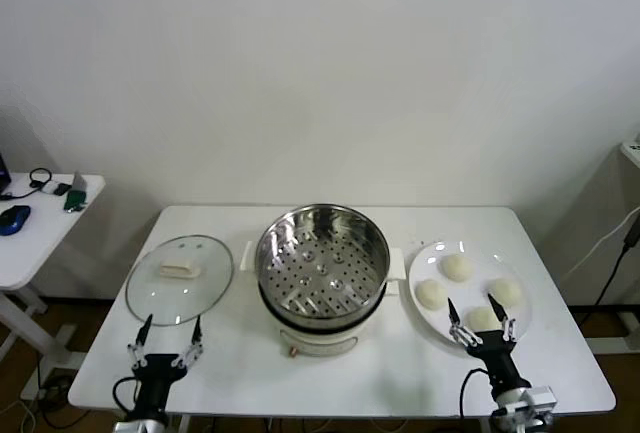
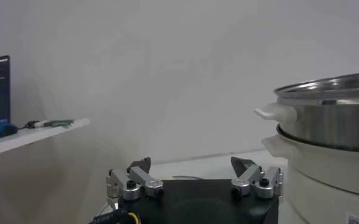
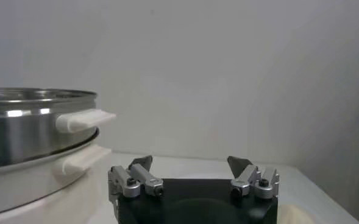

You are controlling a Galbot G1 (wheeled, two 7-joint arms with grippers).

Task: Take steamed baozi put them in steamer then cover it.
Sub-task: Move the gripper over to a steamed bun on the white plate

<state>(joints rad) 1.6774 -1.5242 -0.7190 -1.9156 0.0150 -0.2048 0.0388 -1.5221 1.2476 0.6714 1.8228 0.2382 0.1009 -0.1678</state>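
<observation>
Table (image 1: 340, 378) space is taken up, from largest to smallest, by the steamer (image 1: 322, 263) at the centre, the white plate to its right, the cover (image 1: 180, 278) lying flat to its left, and the steamed baozi (image 1: 457, 267) resting on that plate. Four buns can be counted on the plate; none is seen on the perforated tray inside the pot, and the pot is uncovered.

No bun has yet been loaded, so the task is judged to be at its very start, with the first pick in hand. The right gripper (image 1: 482, 330) is held at the near edge of the plate, its fingers spread apart and empty, with the nearest bun just behind its tips. The left gripper (image 1: 169, 343) is parked near the front edge of the table, just in front of the cover, likewise spread wide and holding nothing.

A swing round to the plate's right side, toward the far buns, is called for next, followed by a gentle closing, since the buns are likely soft.

Only from the head view can the plate, buns and glass lid be laid out together. In the right wrist view the steamer's side handle (image 3: 85, 120) and steel wall are shown from low down, while the buns are scarcely visible. In the left wrist view the pot's rim and its white base (image 2: 325, 167) are shown, along with a side table (image 2: 33, 135).
</observation>
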